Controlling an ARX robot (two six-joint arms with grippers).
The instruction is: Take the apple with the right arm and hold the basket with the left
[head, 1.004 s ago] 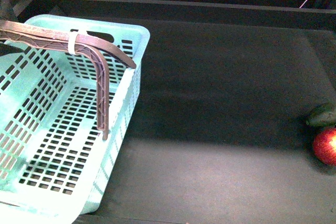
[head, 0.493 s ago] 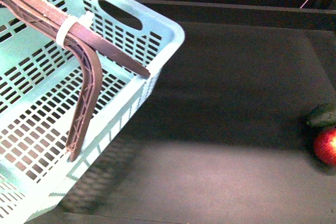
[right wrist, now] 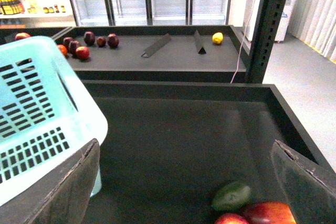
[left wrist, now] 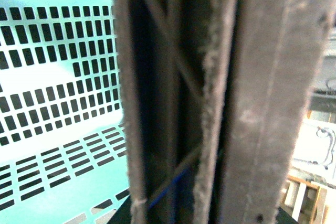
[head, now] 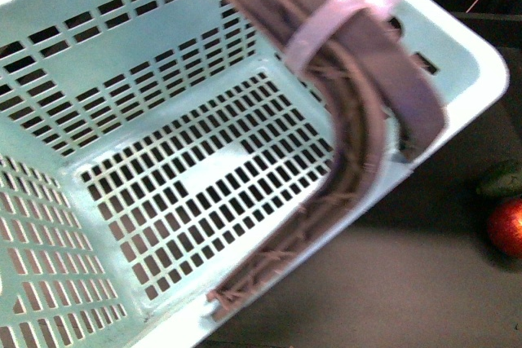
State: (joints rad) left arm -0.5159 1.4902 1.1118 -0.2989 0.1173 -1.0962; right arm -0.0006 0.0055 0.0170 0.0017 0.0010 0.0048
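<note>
The basket [head: 122, 63] fills most of my front view. It is tipped so that I look down onto its slotted floor, and the picture is smeared. Its brown-grey handle [head: 359, 120] arches across the basket's right-hand part, with a pale band [head: 326, 26] wrapped round it near the top. I cannot tell whether any part of the basket touches the dark surface [head: 391, 283].

In the left wrist view the handle's lattice fills the frame from very close, with the basket's grid wall behind it. No part of the left end effector shows clearly in any view, so I cannot tell whether it grips the handle.

The apple [head: 506, 228] lies on the surface well to the right of the basket, cut off by the frame edge. A dark green object [head: 499, 178] lies on that same side of the basket, slightly farther back.

The right end effector [right wrist: 191, 192] hangs above the surface, right of the basket, with its fingers [right wrist: 73, 187] spread wide and nothing between them. The green object and some red fruit lie below it, clear of the basket.
</note>
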